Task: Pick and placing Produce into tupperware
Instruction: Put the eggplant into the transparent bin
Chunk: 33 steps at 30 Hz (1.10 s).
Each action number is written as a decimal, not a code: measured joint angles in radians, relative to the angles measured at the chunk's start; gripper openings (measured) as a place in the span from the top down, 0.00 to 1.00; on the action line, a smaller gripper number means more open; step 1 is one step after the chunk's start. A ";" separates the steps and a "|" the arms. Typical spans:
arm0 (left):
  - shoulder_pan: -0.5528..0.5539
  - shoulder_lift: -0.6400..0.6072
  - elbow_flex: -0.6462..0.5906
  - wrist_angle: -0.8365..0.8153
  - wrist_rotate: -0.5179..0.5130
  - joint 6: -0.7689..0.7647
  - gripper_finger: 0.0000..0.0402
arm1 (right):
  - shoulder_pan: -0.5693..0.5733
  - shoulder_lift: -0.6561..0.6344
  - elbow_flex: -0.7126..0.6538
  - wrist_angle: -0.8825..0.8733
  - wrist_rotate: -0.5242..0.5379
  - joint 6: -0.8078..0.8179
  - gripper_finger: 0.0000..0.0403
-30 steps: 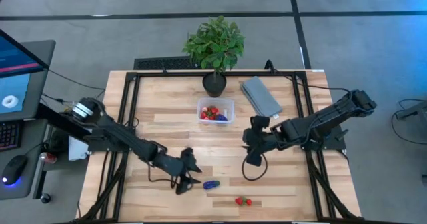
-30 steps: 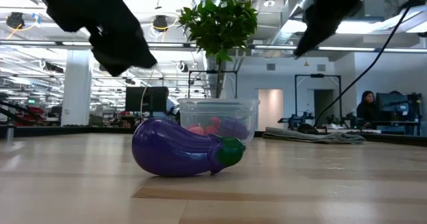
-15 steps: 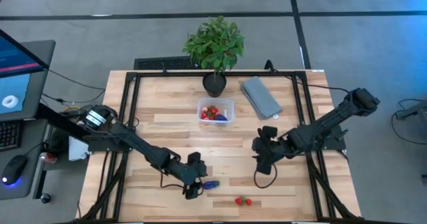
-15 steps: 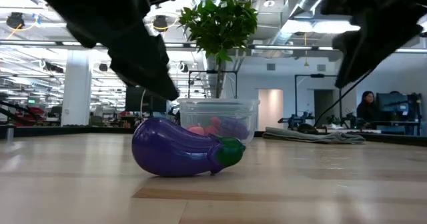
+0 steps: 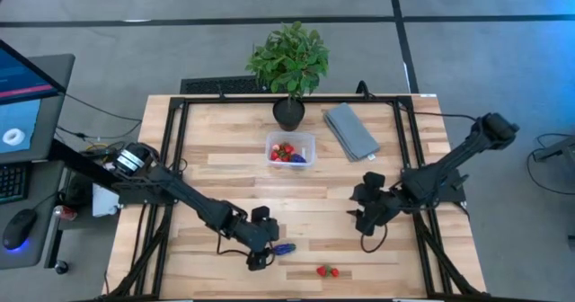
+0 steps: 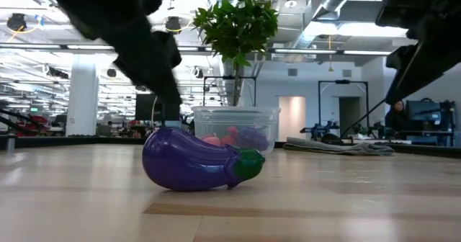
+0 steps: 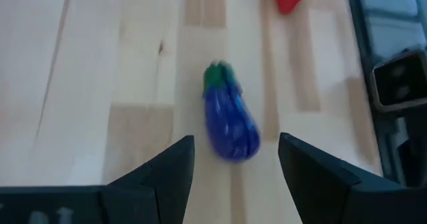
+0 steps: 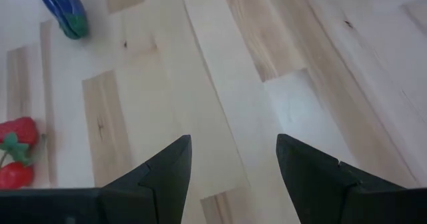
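Left gripper (image 5: 258,249) is hovering low near the front edge of the tabletop (image 5: 225,163), a little left of centre, its jaws standing spread with nothing between them. In the left wrist view the purple toy eggplant (image 7: 229,121) is lying just ahead of the two dark fingers (image 7: 171,167), green cap pointing away, not touched by either one. In the high view the same eggplant (image 5: 284,248) is lying flat just beside the gripper on its right.

Right gripper (image 5: 367,214) is hanging over bare wood in the right half of the tabletop, between centre and front edge. Its jaws are also spread and holding nothing; only board is showing between its fingers (image 8: 172,164).

Red strawberry pieces (image 5: 328,270) are sitting close to the front edge, near the middle, well apart from both grippers.

The clear tupperware (image 5: 290,149) is standing toward the back of the tabletop at centre, with red and purple produce (image 5: 287,154) already inside. Just behind it, at the back edge, a potted plant (image 5: 289,68) is standing. A folded grey cloth (image 5: 351,129) is lying to the tub's right, near the back right corner.

In the low view the eggplant (image 6: 198,160) is resting on its side in front of the tub (image 6: 234,127).
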<state>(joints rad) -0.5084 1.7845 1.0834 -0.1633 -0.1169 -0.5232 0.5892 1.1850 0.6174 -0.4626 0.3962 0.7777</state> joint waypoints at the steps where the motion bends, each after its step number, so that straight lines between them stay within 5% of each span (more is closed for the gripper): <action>1: -0.003 0.004 0.010 -0.018 0.000 0.000 0.48 | 0.005 -0.012 -0.006 -0.003 0.006 0.007 0.39; 18: -0.037 0.143 0.166 -0.192 -0.023 -0.041 0.48 | 0.106 -0.198 -0.016 0.032 0.252 -0.053 0.39; 33: -0.030 0.156 0.169 -0.180 -0.045 -0.074 0.48 | 0.116 -0.231 -0.016 0.022 0.263 -0.076 0.39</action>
<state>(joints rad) -0.5381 1.9404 1.2526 -0.3430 -0.1619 -0.5968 0.7048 0.9539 0.6018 -0.4403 0.6596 0.7017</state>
